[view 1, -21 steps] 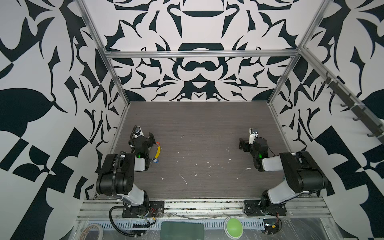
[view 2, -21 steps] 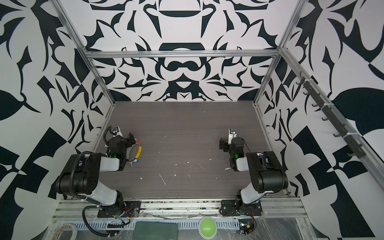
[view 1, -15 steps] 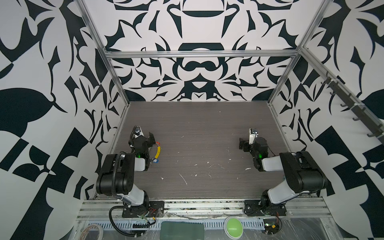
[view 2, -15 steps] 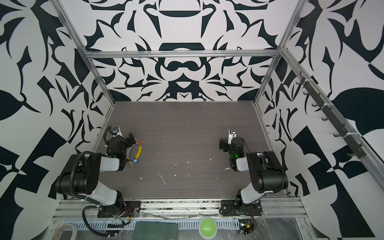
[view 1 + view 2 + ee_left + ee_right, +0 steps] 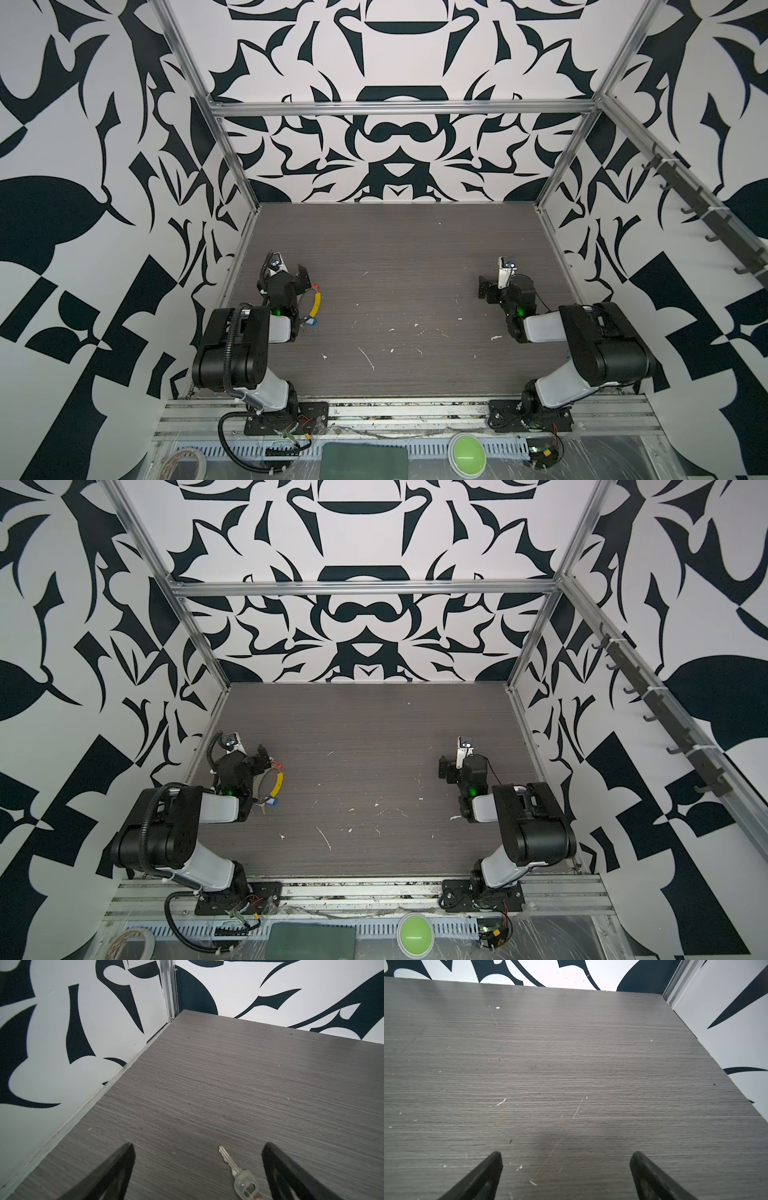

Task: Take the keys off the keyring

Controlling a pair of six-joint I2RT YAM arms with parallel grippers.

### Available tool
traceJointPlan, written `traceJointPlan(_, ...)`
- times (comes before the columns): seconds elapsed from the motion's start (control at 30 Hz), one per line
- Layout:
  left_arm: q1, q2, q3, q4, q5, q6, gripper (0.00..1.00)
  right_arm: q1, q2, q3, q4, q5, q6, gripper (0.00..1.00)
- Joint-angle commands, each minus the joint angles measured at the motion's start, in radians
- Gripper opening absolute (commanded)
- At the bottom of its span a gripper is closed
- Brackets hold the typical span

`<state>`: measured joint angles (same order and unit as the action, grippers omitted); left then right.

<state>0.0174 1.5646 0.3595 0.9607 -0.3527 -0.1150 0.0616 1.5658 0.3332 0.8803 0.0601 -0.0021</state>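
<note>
Jaws on your left gripper (image 5: 197, 1169) and right gripper (image 5: 566, 1167) stand spread wide, both empty. Only your left wrist view shows a silver key (image 5: 235, 1171) lying between its fingers (image 5: 122, 1167); both top views show the keyring (image 5: 316, 304) beside that gripper.

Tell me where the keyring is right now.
In both top views the keyring lies on the table at the left, right beside the open left gripper, its yellow sleeve toward the table's middle.
</note>
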Motion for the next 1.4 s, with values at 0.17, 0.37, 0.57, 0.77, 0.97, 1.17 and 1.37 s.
traceJointPlan(0.17,0.002,0.003,-0.007,0.023,0.003,-0.008,0.99,0.006,-0.018,0.020,0.027,0.011,-0.004,1.00)
traceJointPlan(0.37,0.002,0.003,-0.007,0.023,0.003,-0.007,0.99,0.006,-0.018,0.020,0.027,0.009,-0.005,1.00)
traceJointPlan(0.57,0.002,0.003,-0.007,0.023,0.003,-0.007,0.99,0.006,-0.015,0.025,0.023,0.017,-0.007,1.00)
traceJointPlan(0.77,-0.006,-0.033,-0.028,0.039,-0.030,-0.017,0.99,0.004,-0.059,0.020,0.000,0.034,0.010,1.00)
traceJointPlan(0.97,-0.058,-0.233,0.035,-0.241,-0.110,0.006,0.99,0.042,-0.175,0.133,-0.313,0.084,0.013,1.00)
traceJointPlan(1.17,-0.060,-0.426,0.098,-0.419,-0.180,-0.213,0.99,0.160,-0.285,0.153,-0.349,0.353,0.014,1.00)
traceJointPlan(1.37,-0.020,-0.564,0.107,-0.546,-0.128,-0.677,0.99,0.165,-0.310,0.222,-0.403,0.351,0.372,1.00)
